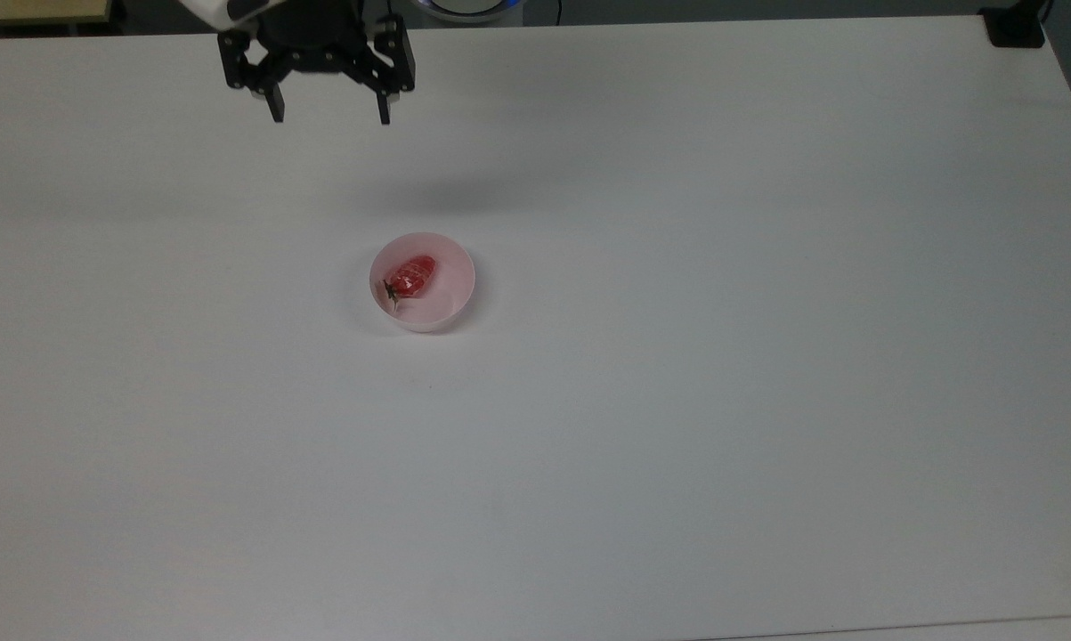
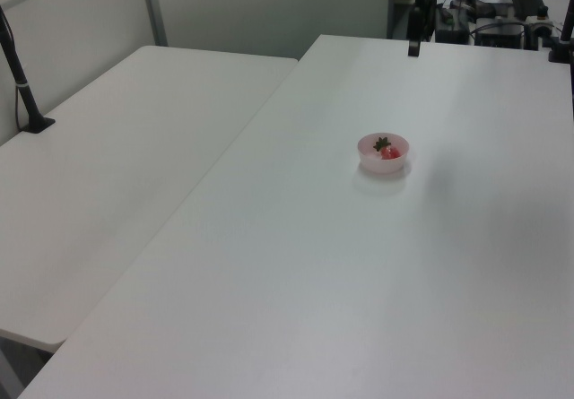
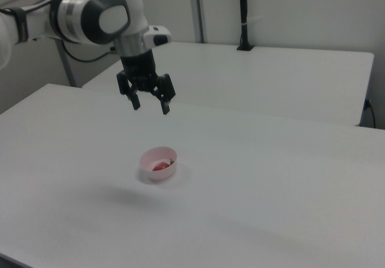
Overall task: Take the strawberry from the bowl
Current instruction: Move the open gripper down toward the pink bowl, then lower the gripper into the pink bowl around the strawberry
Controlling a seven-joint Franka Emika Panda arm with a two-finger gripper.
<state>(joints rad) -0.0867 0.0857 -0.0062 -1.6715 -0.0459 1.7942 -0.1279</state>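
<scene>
Gripper (image 1: 328,117) spread wide, high above bowl (image 1: 453,303). Strawberry (image 1: 412,275) hugs wall; your finger may clip rim, tip bowl.

strawberry (image 1: 412,275): 1; bowl (image 1: 446,313): 1; tool (image 1: 329,117): 1; table (image 1: 677,401): 2

Bare table (image 1: 677,356) around bowl (image 1: 422,282)
</scene>
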